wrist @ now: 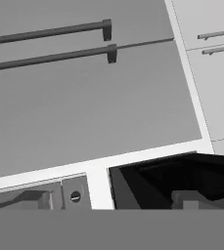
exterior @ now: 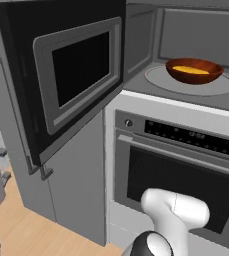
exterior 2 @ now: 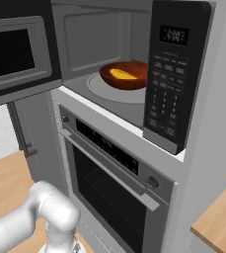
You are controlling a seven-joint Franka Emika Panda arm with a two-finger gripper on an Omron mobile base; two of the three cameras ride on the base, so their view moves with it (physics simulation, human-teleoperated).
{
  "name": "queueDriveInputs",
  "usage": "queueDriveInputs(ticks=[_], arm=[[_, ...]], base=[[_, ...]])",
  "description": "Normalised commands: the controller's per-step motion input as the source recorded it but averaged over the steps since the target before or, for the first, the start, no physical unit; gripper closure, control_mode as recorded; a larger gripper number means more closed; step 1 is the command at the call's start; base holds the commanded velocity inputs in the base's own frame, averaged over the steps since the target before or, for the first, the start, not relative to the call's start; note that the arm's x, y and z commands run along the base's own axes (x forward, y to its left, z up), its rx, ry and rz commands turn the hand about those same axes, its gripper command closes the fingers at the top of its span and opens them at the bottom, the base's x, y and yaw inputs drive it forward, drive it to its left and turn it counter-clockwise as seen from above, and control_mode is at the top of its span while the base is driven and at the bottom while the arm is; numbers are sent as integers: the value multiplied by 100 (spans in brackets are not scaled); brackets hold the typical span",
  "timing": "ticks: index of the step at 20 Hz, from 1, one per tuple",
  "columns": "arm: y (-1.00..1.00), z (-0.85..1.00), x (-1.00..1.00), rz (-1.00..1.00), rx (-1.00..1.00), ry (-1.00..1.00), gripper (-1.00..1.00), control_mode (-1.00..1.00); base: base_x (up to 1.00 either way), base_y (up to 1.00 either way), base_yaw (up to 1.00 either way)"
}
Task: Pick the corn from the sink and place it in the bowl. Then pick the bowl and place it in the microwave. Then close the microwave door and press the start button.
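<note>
The corn [exterior: 191, 70] lies in the bowl [exterior: 194, 71], which sits on the turntable [exterior: 191, 84] inside the microwave [exterior 2: 169, 74]. The microwave door [exterior: 61, 75] hangs wide open. The jaws are spread wide, holding nothing.

A home kitchen: a built-in grey-walled microwave [exterior: 186, 45] above a black-glass wall oven [exterior: 181, 170], tall grey handled cabinets [exterior: 71, 190], wood flooring [exterior: 21, 230].

Grey cabinets [exterior: 76, 185], wooden floor [exterior: 21, 230]

Glossy reddish-brown wood on the bowl [exterior: 194, 70]. Dark glass, grey-framed, in the microwave door [exterior: 76, 75]. Matt grey on the cabinet door [wrist: 84, 112]; pale wood flooring [exterior: 26, 230].
</note>
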Motion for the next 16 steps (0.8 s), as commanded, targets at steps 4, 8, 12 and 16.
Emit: queueDriveInputs(ticks=[4, 8, 12, 16], arm=[[10, -3, 56, -17, 0, -14, -100, -100], [-46, 0, 6, -15, 0, -15, -100, -100], [-67, 9, 0, -11, 0, -15, -100, -100], [-64, 22, 8, -8, 1, -2, -100, -100]], base=[[0, 0, 0], [0, 0, 0], [0, 0, 0], [0, 0, 0]])
